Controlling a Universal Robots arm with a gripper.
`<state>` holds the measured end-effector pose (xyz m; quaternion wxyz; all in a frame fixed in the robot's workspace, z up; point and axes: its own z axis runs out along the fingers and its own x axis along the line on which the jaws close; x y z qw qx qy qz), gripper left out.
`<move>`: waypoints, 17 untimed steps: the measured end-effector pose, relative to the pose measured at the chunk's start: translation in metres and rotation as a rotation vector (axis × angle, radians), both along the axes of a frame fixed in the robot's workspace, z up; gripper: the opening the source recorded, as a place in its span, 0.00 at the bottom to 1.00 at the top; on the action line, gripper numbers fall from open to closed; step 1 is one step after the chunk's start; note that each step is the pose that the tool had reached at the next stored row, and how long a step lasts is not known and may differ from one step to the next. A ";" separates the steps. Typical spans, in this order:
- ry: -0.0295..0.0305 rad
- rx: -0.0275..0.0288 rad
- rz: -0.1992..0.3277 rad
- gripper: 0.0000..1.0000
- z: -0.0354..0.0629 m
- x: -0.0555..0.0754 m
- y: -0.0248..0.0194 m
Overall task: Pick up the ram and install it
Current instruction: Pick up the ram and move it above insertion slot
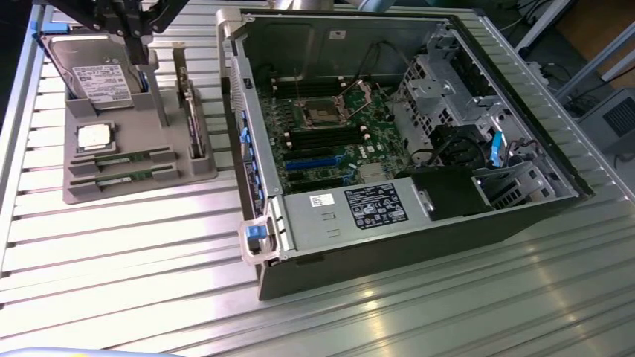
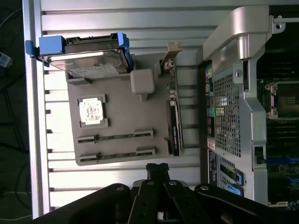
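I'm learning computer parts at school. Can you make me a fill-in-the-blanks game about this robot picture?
1. The grey tray has ____ green ram sticks lying in it.
2. The gripper is shut above the tray, and it is holding ____.
3. The hard drive in the tray has ____ plastic rails on its ends.

Missing words: two; nothing; blue.

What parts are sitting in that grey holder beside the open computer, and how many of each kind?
Hard drive: 1
Processor chip: 1
RAM sticks: 2
Expansion card: 1
Total: 5
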<state>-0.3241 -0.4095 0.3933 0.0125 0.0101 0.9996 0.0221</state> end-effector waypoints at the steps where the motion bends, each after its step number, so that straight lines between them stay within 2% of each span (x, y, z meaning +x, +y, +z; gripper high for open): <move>1: 0.0000 0.0000 0.010 0.10 0.0000 0.000 0.0000; 4: 0.0000 0.0000 0.043 0.10 0.0000 0.000 0.0000; 7: 0.0000 0.0000 0.153 0.10 0.0000 0.000 0.0000; 10: 0.0000 0.0000 0.204 0.10 0.0000 0.000 0.0000; 12: 0.0000 0.0000 0.264 0.10 0.0000 0.000 0.0000; 17: 0.0000 0.0000 0.340 0.10 0.0000 0.000 0.0000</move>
